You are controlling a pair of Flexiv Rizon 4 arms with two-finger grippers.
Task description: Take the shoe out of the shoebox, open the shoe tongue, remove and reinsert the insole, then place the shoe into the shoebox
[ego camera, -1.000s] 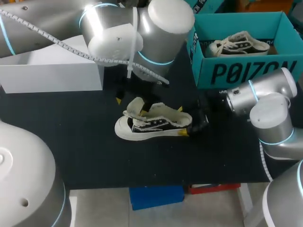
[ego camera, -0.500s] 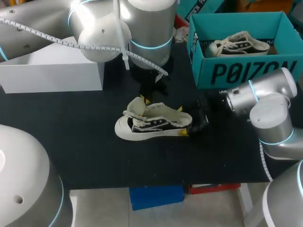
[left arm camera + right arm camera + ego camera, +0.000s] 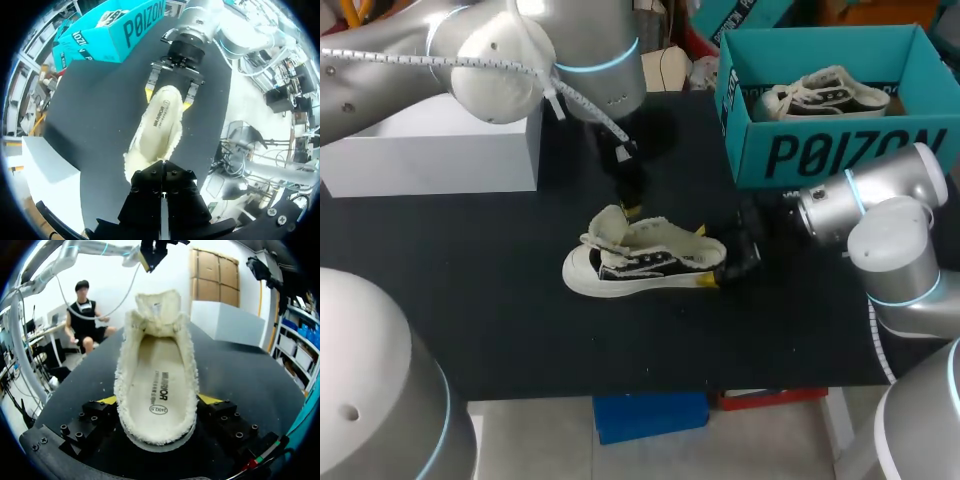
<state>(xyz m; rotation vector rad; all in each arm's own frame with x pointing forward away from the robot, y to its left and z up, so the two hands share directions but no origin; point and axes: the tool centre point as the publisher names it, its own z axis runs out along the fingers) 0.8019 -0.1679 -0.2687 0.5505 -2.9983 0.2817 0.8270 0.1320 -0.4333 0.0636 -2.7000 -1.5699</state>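
Note:
A white low-top shoe with black side panels and fleecy lining lies on its sole mid-table, toe to the left. Its tongue stands up and forward. The cream insole lies inside the shoe. My right gripper grips the heel, one yellow tip pressed against each side. My left gripper hangs just above and behind the tongue, its fingers shut together with nothing between them. From the right wrist it shows as my left gripper clear above the tongue.
The teal shoebox stands at the back right with a second shoe inside. A white box sits at the back left. Black tabletop lies bare in front of the shoe.
My left gripper closed and drew up and back from the tongue, its arm swinging left. The shoe and my right gripper have stayed put.

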